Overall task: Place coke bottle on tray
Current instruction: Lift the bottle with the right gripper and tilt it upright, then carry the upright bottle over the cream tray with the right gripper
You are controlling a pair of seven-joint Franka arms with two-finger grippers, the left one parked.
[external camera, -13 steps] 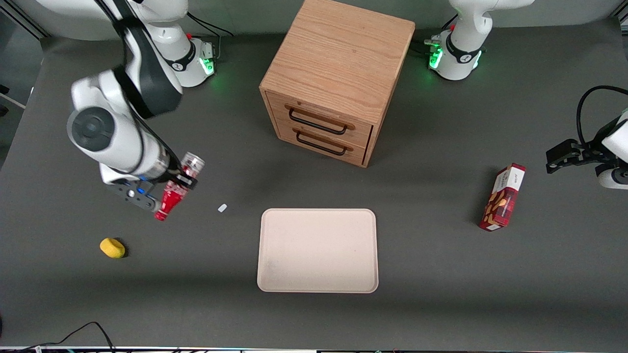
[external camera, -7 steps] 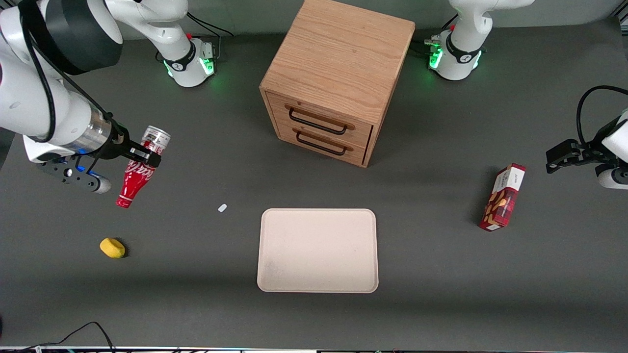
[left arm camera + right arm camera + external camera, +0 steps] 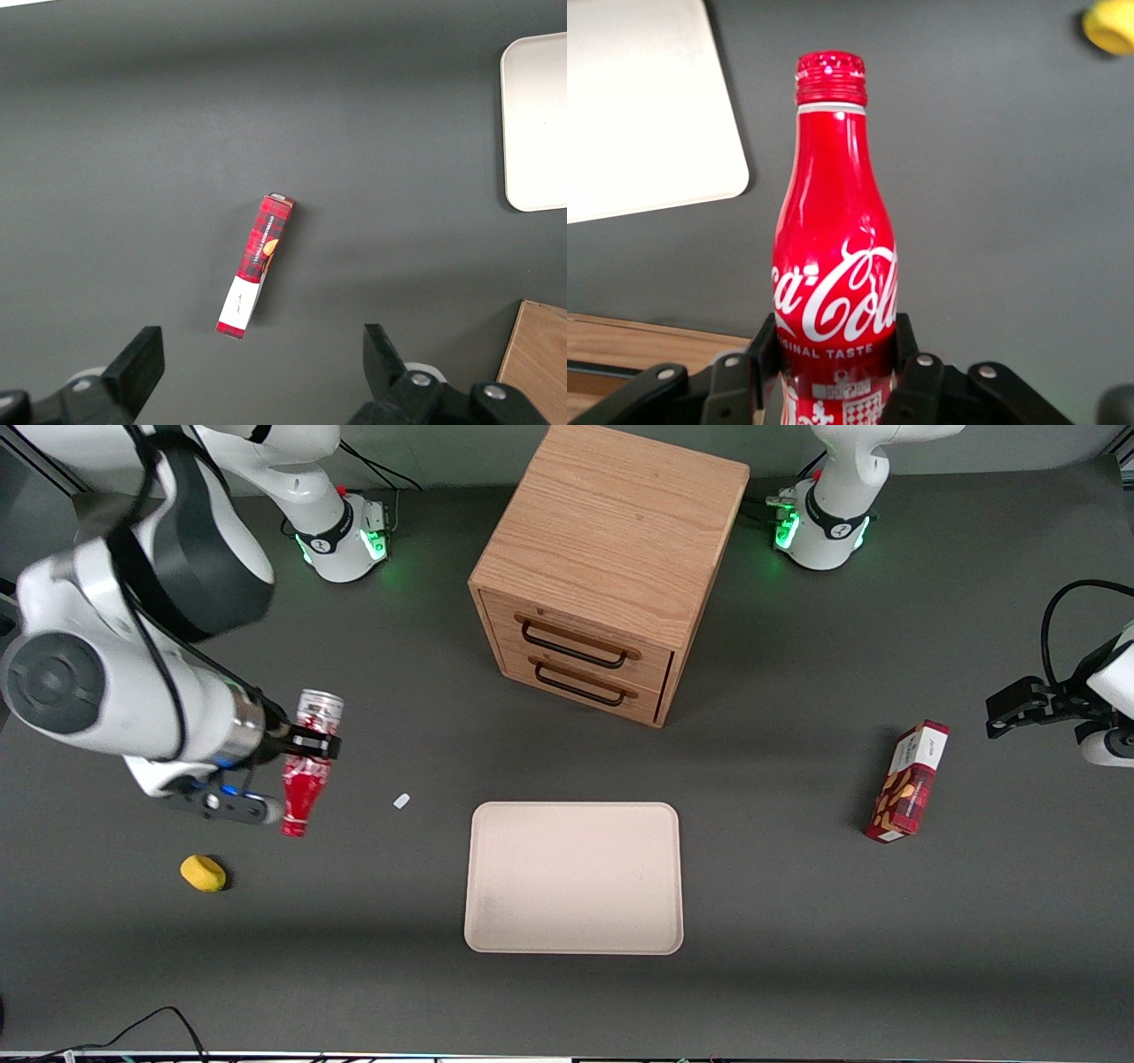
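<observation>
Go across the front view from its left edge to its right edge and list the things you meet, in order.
Yellow object → gripper, shut on the coke bottle above the table → small white bit → tray → red snack box. The wooden drawer cabinet overlaps the tray's span, so it is left out.

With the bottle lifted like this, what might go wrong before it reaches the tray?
1. The gripper holds the coke bottle near its base end, neck pointing away from the jaws; that long overhang might let it pivot or slip in transit.
2. The tray has only a low rim, so a bottle laid on its side may roll off.
3. The small white scrap lies between bottle and tray; a low pass might knock it.
</observation>
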